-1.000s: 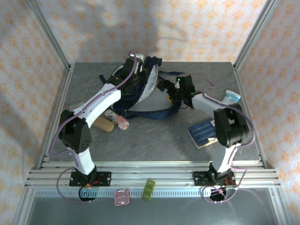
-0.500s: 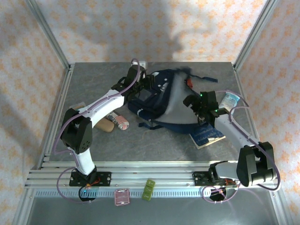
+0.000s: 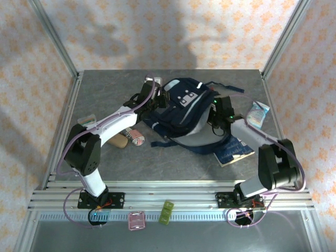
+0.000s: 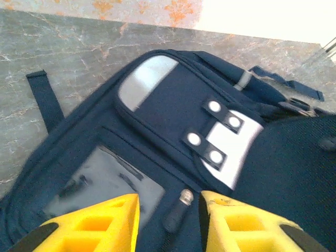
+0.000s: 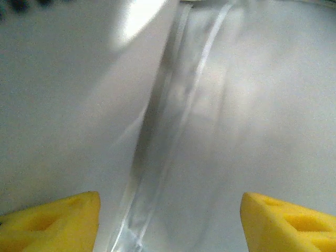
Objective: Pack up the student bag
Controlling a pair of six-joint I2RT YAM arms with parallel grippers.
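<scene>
The student bag [image 3: 181,107] lies in the middle of the table with its navy front up, showing grey-white patches and a dark pocket. My left gripper [image 3: 159,101] is at the bag's left side. In the left wrist view its yellow fingers [image 4: 105,220] stand apart over the bag [image 4: 173,105], with a dark zipper pull [image 4: 178,210] lying loose between them. My right gripper [image 3: 216,119] is at the bag's right edge. In the right wrist view it [image 5: 170,202] is open and very close to a pale grey fold of fabric [image 5: 168,121].
A blue patterned book [image 3: 233,149] lies just right of the bag, partly under it. A teal packet [image 3: 258,113] sits at the far right. A striped pouch [image 3: 134,136] and a tan object [image 3: 118,140] lie left of the bag. Pink [image 3: 137,220] and green [image 3: 167,212] items rest on the front rail.
The bag has turned over from bunched up to lying front up and has shifted right. My left gripper has opened. My right gripper swung out right, then back to the bag, its jaws narrower.
</scene>
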